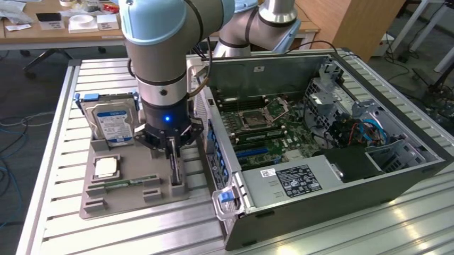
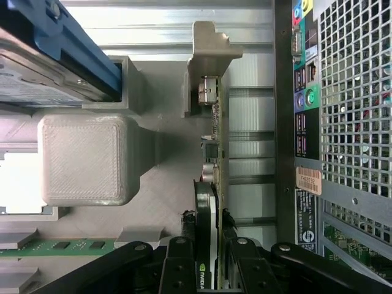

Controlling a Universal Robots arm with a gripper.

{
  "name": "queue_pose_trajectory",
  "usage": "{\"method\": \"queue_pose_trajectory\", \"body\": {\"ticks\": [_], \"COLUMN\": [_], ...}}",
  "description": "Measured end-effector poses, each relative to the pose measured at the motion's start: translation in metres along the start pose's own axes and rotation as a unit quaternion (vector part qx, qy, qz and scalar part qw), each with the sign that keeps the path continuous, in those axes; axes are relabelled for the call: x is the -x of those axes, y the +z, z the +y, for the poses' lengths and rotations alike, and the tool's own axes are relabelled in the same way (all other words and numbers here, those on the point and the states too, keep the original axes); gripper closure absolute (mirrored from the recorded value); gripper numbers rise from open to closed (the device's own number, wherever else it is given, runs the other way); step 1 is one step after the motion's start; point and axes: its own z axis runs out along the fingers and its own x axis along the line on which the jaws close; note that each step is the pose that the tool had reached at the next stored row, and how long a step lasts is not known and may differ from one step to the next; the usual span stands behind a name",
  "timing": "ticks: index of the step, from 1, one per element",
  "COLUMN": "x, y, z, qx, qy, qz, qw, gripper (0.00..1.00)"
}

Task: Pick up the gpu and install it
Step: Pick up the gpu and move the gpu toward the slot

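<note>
The gpu point(image 1: 175, 169) stands on edge in a slot of the grey printed holder point(image 1: 106, 201), thin and dark. In the wrist view the gpu point(image 2: 215, 141) runs away from the camera, its silver-beige end bracket point(image 2: 207, 55) at the far end. My gripper point(image 1: 172, 150) has come straight down onto the card's upper edge. In the wrist view the gripper point(image 2: 208, 245) has its black fingers point(image 2: 185, 248) pressed against both faces of the card, shut on it. The card's lower edge still sits in the holder.
The open computer case point(image 1: 397, 175) lies just to the exterior view's right of the holder, motherboard point(image 1: 273, 133) and blue slots point(image 1: 252, 154) exposed. Its rear panel point(image 2: 343, 122) is close beside the card. A hard drive point(image 1: 114, 125), a processor point(image 1: 106, 167) and a green memory stick point(image 1: 127, 182) share the holder.
</note>
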Motion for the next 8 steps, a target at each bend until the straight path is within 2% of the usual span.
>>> {"method": "queue_pose_trajectory", "body": {"ticks": [4,8], "x": [0.000,0.001], "y": [-0.0123,-0.0292], "z": [0.0005,0.0012], "qx": [-0.0001,-0.0001], "qy": [0.000,0.000], "qz": [0.0001,0.0000], "qw": [1.0000,1.0000], "gripper": [0.73,0.73]}}
